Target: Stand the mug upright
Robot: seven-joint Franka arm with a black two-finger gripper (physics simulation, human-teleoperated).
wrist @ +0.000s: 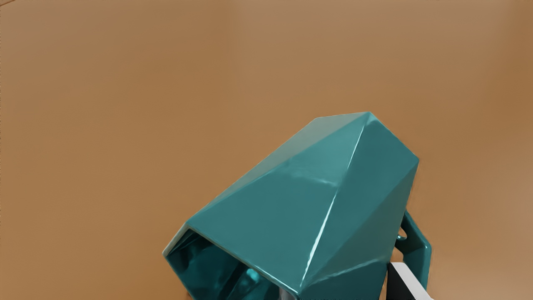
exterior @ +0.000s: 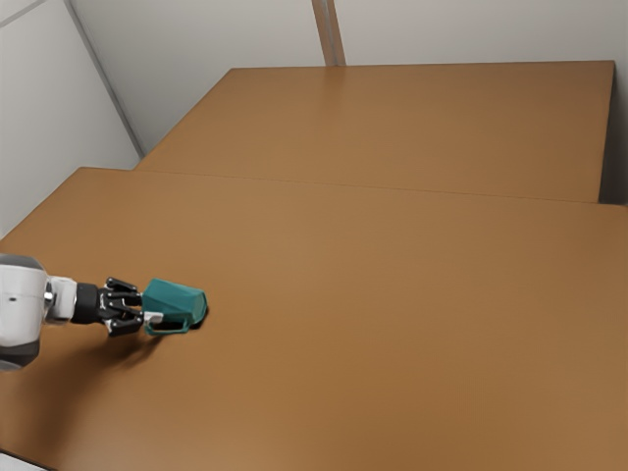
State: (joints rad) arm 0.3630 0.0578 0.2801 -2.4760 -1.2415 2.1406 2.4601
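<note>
Mug (exterior: pixel 175 300): one, teal, lying on its side in the lower left of the exterior view and not standing upright; in the wrist view it is filling the lower middle and reaching toward the lower right.
Mouth (wrist: pixel 216 266): one, facing back toward the gripper (exterior: pixel 145 310), opening at the bottom of the wrist view.
Inside the mug: dark teal walls are catching glints; one small grey piece (wrist: pixel 286 295) is showing by the rim, too little to name.
Handle (wrist: pixel 421 250): one, sticking out from the mug's side at the lower right of the wrist view; a black-and-white part of the gripper is standing between it and the mug's wall.
Gripper: one, black, reaching the mug; how far it is opening, and whether it is holding the mug, I cannot tell.
Arm (exterior: pixel 20 314): one, white, coming in from the left edge.
Table (exterior: pixel 392 314): brown, spreading across the frame, a seam running across its top.
</note>
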